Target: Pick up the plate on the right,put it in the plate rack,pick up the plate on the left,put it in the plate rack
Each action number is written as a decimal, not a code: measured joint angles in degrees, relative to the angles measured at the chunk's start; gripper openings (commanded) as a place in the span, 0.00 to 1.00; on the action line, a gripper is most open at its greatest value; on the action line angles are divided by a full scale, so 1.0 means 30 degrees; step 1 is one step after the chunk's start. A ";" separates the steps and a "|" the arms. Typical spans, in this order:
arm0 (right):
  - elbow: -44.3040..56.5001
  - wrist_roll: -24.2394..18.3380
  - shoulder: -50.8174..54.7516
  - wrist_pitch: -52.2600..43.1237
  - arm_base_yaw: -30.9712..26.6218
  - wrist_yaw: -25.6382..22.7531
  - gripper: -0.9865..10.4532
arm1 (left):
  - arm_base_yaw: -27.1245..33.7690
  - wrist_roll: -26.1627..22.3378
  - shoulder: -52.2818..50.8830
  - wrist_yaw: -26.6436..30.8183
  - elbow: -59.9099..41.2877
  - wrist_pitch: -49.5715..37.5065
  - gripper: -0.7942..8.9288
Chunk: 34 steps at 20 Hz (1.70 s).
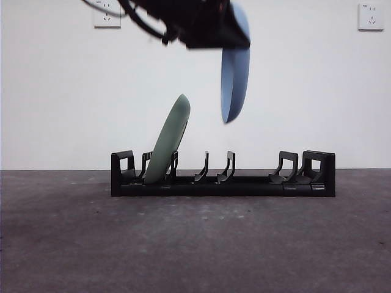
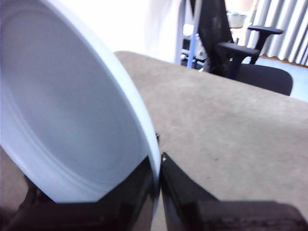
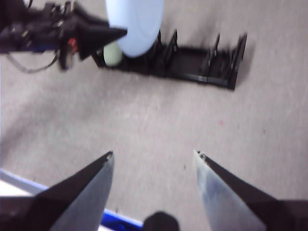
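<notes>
The left end effector (image 2: 158, 192) grips the rim of a round pale-blue plate (image 1: 234, 76), edge-on above the long black plastic plate rack (image 1: 223, 177); a sage-green plate (image 1: 168, 139) leans in it. The right end effector (image 3: 153, 163) is partly open.

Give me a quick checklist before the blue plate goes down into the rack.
1. Grip: left pincer shut on the blue plate's rim: ok.
2. Plate edge-down, near upright: ok.
3. Plate above the free middle prongs of the rack: ok from the front; depth cannot tell.
4. Green plate seated, leaning in its slot near one end: ok.
5. Gap between the two plates: ok.
6. Right pincer open, back from the rack: ok.
</notes>
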State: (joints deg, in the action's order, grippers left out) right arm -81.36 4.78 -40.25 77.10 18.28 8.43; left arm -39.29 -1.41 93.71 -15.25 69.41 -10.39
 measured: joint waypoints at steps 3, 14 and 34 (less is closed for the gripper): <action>-0.0007 0.0051 0.0015 0.0124 0.0000 0.0007 0.33 | 0.0627 0.0066 0.1035 0.0000 0.0007 -0.0605 0.07; 0.0000 0.0270 0.0044 0.0146 0.0000 0.0335 0.33 | 0.1362 0.0058 0.4182 -0.0321 0.1020 -0.1137 0.07; 0.0000 0.0262 0.0051 0.0146 0.0000 0.0335 0.33 | 0.1457 -0.1005 0.4685 0.0503 0.1049 0.0189 0.29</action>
State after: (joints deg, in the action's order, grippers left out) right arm -81.36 5.56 -40.10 77.54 18.28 9.43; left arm -34.92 -4.43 107.77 -13.74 72.55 -9.82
